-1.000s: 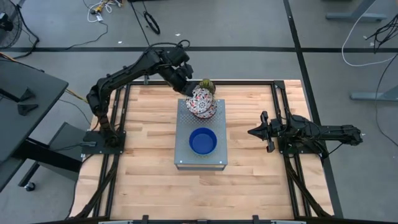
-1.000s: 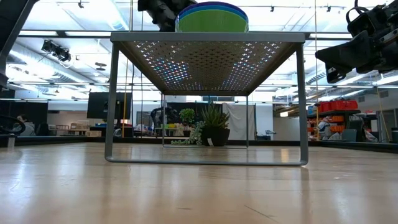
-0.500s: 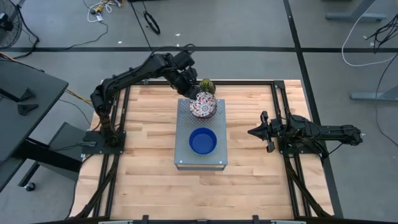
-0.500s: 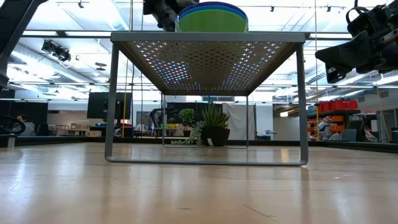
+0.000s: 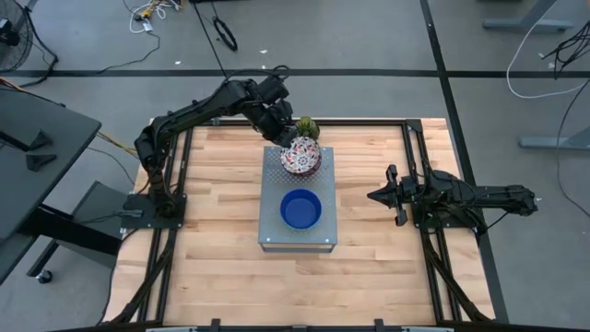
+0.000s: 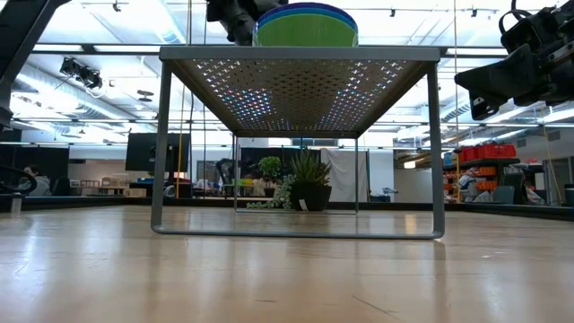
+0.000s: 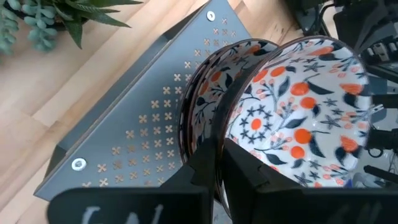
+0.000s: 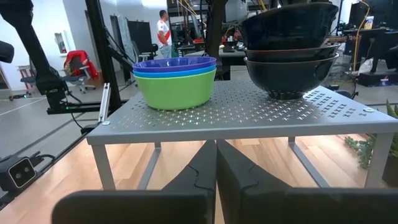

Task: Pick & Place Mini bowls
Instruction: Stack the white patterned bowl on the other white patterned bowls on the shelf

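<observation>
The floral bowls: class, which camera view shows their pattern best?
The left wrist view: the floral bowls fill it, nested, the left gripper pinching the top rim. The high view shows them small; the right wrist view only as dark outsides; the low view hides them.

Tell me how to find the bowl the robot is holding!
Look for the grey metal box in the middle of the wooden table. On its far end sits a stack of flowery bowls, and the top flowery bowl is pinched at its rim by the left hand. It has orange and blue flowers, unlike the plain dark blue bowl nearby.
</observation>
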Controlling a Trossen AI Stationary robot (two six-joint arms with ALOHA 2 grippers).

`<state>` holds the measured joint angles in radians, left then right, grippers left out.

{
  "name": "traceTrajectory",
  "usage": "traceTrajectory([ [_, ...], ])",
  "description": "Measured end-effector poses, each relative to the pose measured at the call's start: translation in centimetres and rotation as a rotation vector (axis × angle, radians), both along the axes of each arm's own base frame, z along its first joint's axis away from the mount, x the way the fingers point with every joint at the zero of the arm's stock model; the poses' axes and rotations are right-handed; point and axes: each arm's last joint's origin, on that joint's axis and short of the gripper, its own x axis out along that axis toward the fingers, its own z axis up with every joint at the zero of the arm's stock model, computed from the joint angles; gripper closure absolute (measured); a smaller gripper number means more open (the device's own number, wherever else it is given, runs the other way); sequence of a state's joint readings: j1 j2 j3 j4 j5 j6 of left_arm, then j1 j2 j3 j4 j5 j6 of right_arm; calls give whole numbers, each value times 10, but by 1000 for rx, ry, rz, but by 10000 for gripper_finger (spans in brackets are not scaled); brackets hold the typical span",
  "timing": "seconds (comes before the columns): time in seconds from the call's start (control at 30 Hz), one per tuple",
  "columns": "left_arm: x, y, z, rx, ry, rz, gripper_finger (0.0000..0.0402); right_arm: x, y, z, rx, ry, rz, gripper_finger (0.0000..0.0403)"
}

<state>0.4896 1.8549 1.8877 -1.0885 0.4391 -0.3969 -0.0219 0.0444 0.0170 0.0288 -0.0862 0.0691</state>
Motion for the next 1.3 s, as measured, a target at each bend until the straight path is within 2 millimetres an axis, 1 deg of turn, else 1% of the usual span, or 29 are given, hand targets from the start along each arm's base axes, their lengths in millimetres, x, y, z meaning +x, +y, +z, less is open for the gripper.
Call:
traceTrajectory([
  [0.17, 0, 0, 0, 18, 10, 10, 379, 0, 0, 0, 0, 0, 0, 392],
  [0.4, 1, 1, 0, 26, 1, 16, 370, 0, 0, 0, 0, 0, 0, 392],
  [1.13, 1, 2, 0, 43, 4, 34, 369, 0, 0, 0, 0, 0, 0, 392],
  [1.3, 1, 2, 0, 41, 4, 33, 351, 0, 0, 0, 0, 0, 0, 392],
])
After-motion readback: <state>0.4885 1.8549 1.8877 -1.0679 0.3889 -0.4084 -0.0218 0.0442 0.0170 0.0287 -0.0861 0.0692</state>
